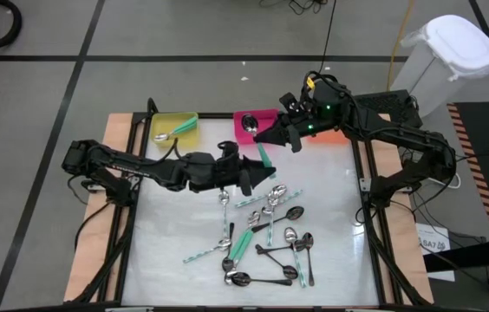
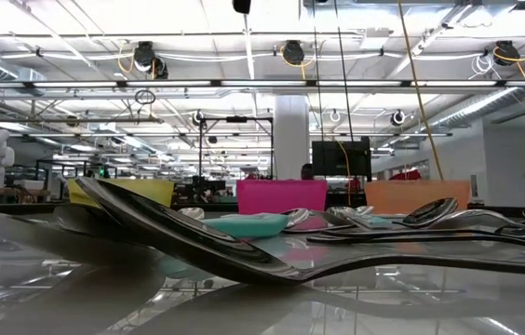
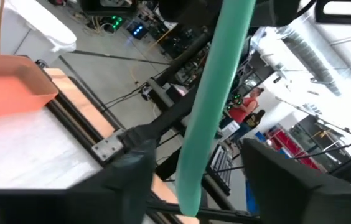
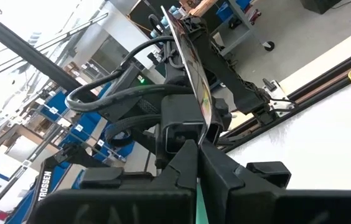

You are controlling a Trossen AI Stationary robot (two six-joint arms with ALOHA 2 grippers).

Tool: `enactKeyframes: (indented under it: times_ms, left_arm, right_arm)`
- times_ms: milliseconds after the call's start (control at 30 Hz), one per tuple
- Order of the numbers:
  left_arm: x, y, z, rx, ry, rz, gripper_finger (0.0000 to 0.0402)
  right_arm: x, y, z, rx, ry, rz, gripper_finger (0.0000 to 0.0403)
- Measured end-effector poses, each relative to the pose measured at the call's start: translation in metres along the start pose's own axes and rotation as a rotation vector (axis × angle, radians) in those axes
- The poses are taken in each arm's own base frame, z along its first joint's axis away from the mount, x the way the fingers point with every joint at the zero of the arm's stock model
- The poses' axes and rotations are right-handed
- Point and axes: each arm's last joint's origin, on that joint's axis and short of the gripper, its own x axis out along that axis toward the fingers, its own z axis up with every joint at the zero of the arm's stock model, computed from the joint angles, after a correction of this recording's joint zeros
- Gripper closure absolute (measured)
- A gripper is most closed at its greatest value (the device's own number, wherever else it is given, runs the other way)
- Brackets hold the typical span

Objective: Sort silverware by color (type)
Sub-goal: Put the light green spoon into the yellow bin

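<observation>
- A heap of spoons (image 1: 266,238), green-handled, silver and dark, lies on the table's (image 1: 184,225) near half.
- The left gripper (image 1: 270,172) is mid-table, fingers spread beside a green spoon handle (image 3: 216,99); whether they grip it, I cannot tell.
- The right gripper (image 1: 266,134) has its fingers pinched tight on that spoon (image 4: 191,68).
- "TROSSEN" is printed on the arm (image 4: 43,184).
- Farther back stand yellow bin (image 1: 175,126), pink bin (image 1: 253,118) and orange bin (image 2: 417,195).
</observation>
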Motion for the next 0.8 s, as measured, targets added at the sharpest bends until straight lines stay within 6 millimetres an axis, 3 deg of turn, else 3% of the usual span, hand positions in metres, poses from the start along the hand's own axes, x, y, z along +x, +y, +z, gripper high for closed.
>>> enactKeyframes:
  times_ms: [233,467,800]
  left_arm:
    - [0.000,0.002,-0.003,0.016,0.028,0.024,0.0357]
    - [0.000,0.002,-0.003,0.024,0.029,0.025,0.0359]
    - [0.001,-0.004,0.011,-0.060,-0.095,-0.056,0.0359]
  right_arm:
    - [0.000,0.000,0.000,0.015,0.003,-0.004,0.0403]
    - [0.000,0.000,0.000,0.044,-0.003,-0.007,0.0372]
    - [-0.035,0.026,0.004,-0.072,-0.119,-0.048,0.0237]
